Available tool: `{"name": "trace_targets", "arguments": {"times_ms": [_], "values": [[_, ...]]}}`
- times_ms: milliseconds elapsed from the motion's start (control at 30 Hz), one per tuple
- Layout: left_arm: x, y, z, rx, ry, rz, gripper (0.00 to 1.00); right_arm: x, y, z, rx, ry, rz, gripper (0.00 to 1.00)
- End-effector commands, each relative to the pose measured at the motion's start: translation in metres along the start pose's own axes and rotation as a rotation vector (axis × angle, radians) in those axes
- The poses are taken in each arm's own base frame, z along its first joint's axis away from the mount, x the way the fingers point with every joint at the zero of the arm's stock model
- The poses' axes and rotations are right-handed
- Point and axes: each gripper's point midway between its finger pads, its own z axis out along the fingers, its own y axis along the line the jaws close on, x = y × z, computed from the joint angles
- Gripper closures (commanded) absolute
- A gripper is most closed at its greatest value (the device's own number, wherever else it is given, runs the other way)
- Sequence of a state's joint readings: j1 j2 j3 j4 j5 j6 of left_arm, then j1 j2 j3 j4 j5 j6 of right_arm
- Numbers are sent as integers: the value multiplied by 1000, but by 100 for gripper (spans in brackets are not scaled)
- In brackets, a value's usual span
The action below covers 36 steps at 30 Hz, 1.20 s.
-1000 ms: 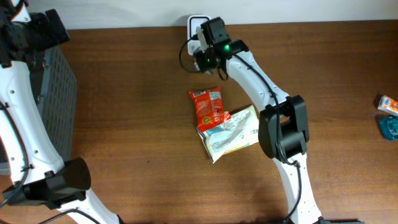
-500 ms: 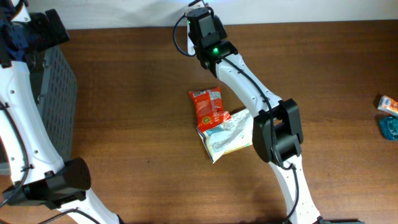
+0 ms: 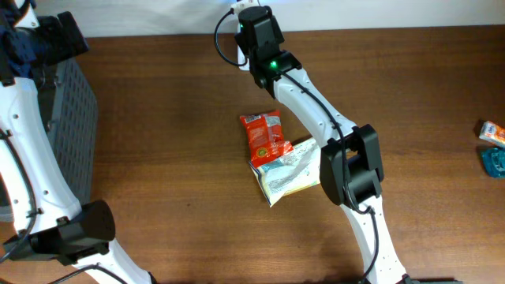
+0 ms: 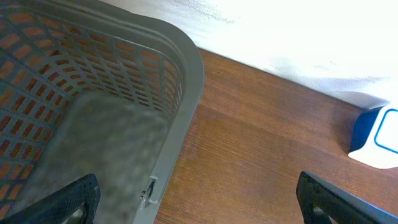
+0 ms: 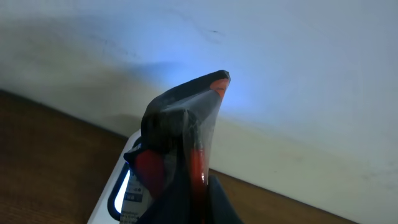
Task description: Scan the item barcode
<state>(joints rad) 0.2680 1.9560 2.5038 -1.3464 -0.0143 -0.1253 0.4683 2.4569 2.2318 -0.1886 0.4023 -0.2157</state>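
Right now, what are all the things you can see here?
table: one, brown wood, under everything
basket: one, grey, left edge of the table
red packet: one, red, middle of the table
pale packet: one, white and green, touching the red packet
scanner: one, white and blue, at the back by the wall
orange item: one, orange and white, right edge
blue item: one, blue, right edge, just below the orange item
dark packet: one, black and red, held over the scanner
left fingers: two, black, open, beside the basket
right fingers: black, shut on the dark packet
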Motion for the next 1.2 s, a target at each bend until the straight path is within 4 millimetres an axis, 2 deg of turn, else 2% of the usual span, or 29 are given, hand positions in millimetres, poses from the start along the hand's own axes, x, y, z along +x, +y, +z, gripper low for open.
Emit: {"name": "trace_targets", "arguments": {"times_ms": [0, 33, 167, 233, 367, 467, 567, 667, 767, 867, 900, 1000, 1167], "values": [[-1, 1, -4, 2, -7, -12, 1, -11, -19, -4, 101, -16, 40, 96], [-1, 1, -4, 2, -7, -12, 1, -12, -29, -7, 149, -14, 55, 96], [-1, 1, -4, 2, -7, -12, 1, -11, -109, -28, 474, 3, 213, 96], [-1, 1, -4, 2, -7, -12, 1, -7, -136, -34, 519, 37, 210, 96], [-1, 1, -4, 2, -7, -12, 1, 27, -206, -49, 600, 155, 326, 96], [-1, 1, -4, 2, -7, -12, 1, 72, -264, -62, 657, 261, 497, 96], [-1, 1, -4, 2, -7, -12, 1, 133, -318, -75, 657, 415, 646, 96], [-1, 1, -4, 2, -7, -12, 1, 199, -372, -107, 743, 574, 775, 96], [-1, 1, -4, 2, -7, -12, 1, 252, -419, -148, 861, 696, 866, 96], [-1, 1, -4, 2, -7, -12, 1, 289, -453, -184, 943, 780, 911, 96], [-1, 1, -4, 2, -7, -12, 1, 306, -469, -202, 981, 814, 936, 96], [-1, 1, -4, 2, -7, -12, 1, 341, -497, -236, 1036, 861, 1020, 96], [-1, 1, -4, 2, -7, -12, 1, 376, -514, -253, 995, 861, 1172, 96]]}}
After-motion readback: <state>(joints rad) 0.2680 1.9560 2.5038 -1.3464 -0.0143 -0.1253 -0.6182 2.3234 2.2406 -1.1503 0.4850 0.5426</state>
